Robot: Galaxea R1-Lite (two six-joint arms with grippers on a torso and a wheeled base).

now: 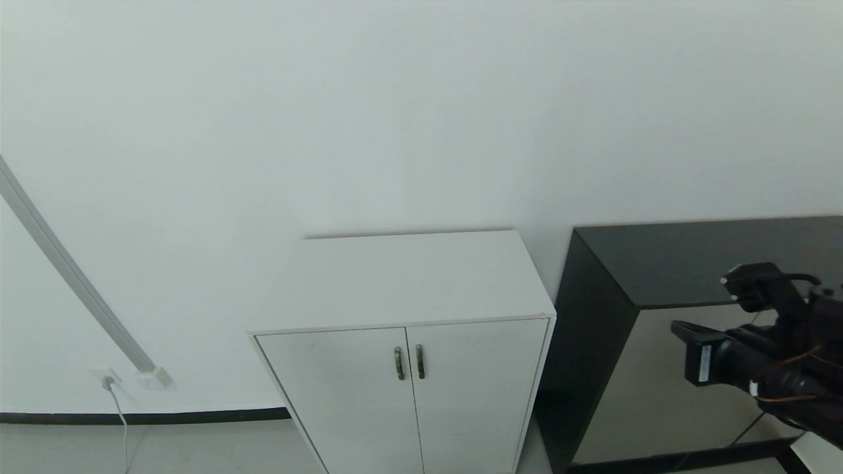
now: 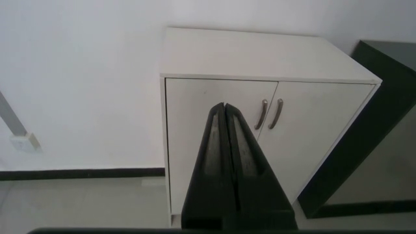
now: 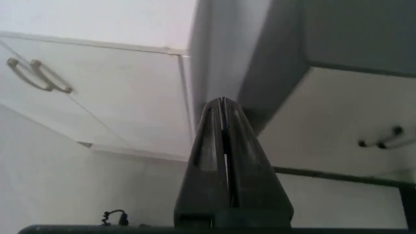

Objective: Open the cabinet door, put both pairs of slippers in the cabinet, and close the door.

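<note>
Cabinet [image 1: 402,283] stands closed ahead of left pincer [image 2: 225,110] and right pincer [image 3: 222,104], both pinched together, empty.

White cabinet [image 1: 408,283] ahead of me, upright, just beside black sideboard [image 1: 691,260]; both doors [image 1: 349,395] shut, handles [image 1: 409,363] paired at centre.

Bright, even, diffuse indoor light; no hard shadows. Wall [image 1: 395,118] evenly lit in head view, slightly dimmer toward upper corners. White cabinet [image 1: 408,276] top brightest; thin soft shadow where its far edge meets wall, faint shade on wall to its right. Black cabinet [image 1: 711,257] top shows dull sheen; its pale grey front matt. Left gripper [image 2: 225,107] and right gripper [image 3: 222,103] near-black, underlit, little surface detail. Right wrist view dimmer overall.
</note>
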